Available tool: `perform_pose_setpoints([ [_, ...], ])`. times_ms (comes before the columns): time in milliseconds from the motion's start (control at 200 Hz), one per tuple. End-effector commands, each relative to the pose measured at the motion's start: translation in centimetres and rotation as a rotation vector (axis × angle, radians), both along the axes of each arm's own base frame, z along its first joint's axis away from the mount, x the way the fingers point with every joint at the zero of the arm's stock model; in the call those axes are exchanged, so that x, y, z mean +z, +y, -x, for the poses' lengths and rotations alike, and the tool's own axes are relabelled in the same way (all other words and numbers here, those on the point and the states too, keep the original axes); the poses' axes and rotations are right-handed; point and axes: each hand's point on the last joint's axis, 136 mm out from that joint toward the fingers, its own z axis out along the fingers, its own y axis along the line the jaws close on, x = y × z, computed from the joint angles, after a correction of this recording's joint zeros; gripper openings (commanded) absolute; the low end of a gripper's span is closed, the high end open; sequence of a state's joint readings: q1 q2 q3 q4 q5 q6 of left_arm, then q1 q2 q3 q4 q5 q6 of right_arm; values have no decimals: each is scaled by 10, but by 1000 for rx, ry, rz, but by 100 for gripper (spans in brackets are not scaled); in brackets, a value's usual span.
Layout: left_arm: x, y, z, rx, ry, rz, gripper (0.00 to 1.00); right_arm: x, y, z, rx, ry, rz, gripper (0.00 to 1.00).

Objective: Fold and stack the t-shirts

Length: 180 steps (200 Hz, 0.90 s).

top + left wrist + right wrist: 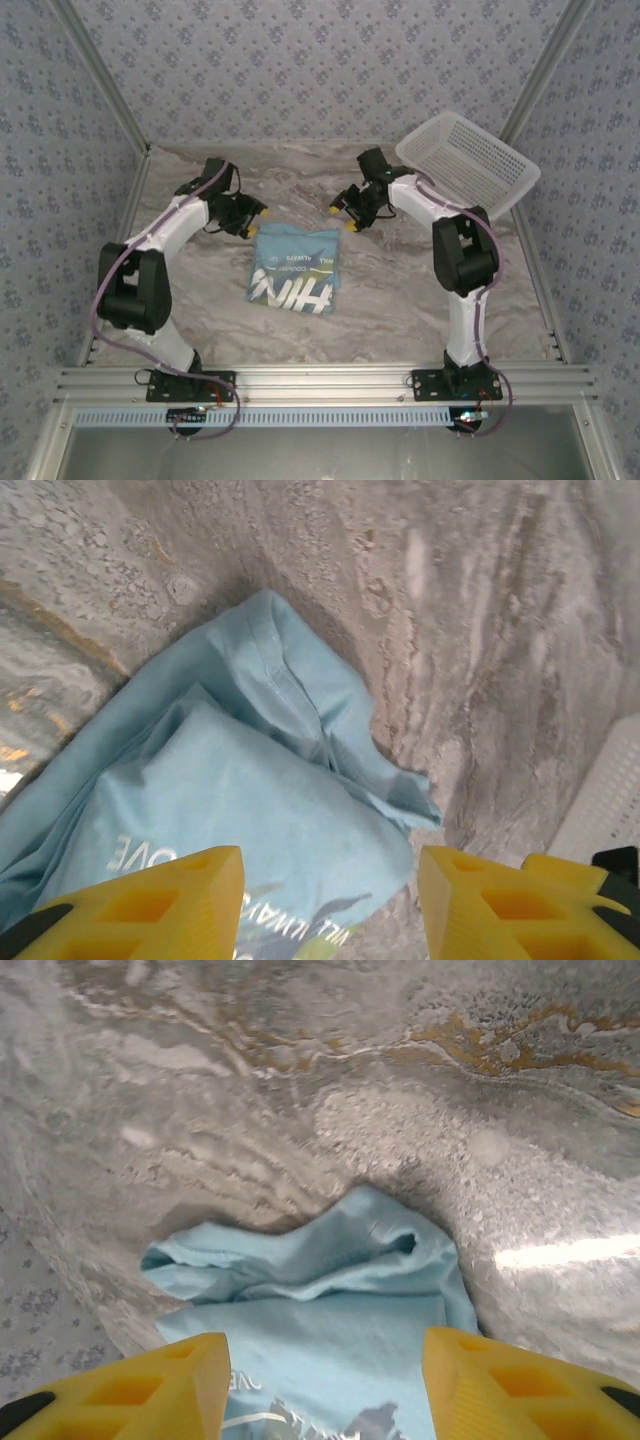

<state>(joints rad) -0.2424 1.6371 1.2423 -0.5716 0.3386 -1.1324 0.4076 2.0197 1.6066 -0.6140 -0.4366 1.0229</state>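
Note:
A light blue t-shirt lies folded into a rectangle on the marble table, its white lettering toward the near edge. My left gripper hovers open just off the shirt's far left corner; in the left wrist view the yellow fingertips stand apart above the shirt with nothing between them. My right gripper hovers open off the far right corner; in the right wrist view its yellow fingertips frame the shirt's folded far edge without touching it.
A white plastic mesh basket stands tilted at the back right, close behind the right arm. Patterned walls enclose the table on three sides. Bare marble lies around the shirt.

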Motion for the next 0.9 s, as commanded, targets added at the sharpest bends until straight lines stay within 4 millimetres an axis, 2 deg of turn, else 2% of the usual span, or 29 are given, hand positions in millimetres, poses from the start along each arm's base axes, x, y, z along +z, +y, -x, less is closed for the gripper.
perform_pose_setpoints([
  [0, 19, 4, 60, -95, -20, -87, 46, 29, -5, 34, 79, -90, 84, 54],
  [75, 9, 1, 104, -91, 22, -57, 37, 31, 10, 60, 107, -118, 47, 46],
  [155, -3, -1, 140, -49, 55, 9, 26, 34, 31, 81, 130, -151, 17, 36],
  [215, -6, -7, 147, -18, 32, 80, 22, 30, 45, 92, 157, -153, 11, 33],
  [280, -12, -11, 148, 1, 25, 115, 21, 23, 64, 94, 184, -150, -24, 25],
  [425, -31, -22, 130, -21, 37, 110, 21, -2, 88, 86, 226, -102, -21, 16],
  [565, -54, -15, 118, -21, 73, 24, 21, -42, 76, 72, 199, -36, 41, 13],
  [734, -102, 25, 143, -19, 225, -165, 19, -84, 51, 65, 157, 53, 105, 12],
  [824, -128, 42, 156, -15, 301, -200, 19, -95, 49, 66, 159, 91, 101, 12],
  [894, -139, 52, 161, -13, 349, -221, 19, -96, 48, 67, 160, 96, 107, 12],
])
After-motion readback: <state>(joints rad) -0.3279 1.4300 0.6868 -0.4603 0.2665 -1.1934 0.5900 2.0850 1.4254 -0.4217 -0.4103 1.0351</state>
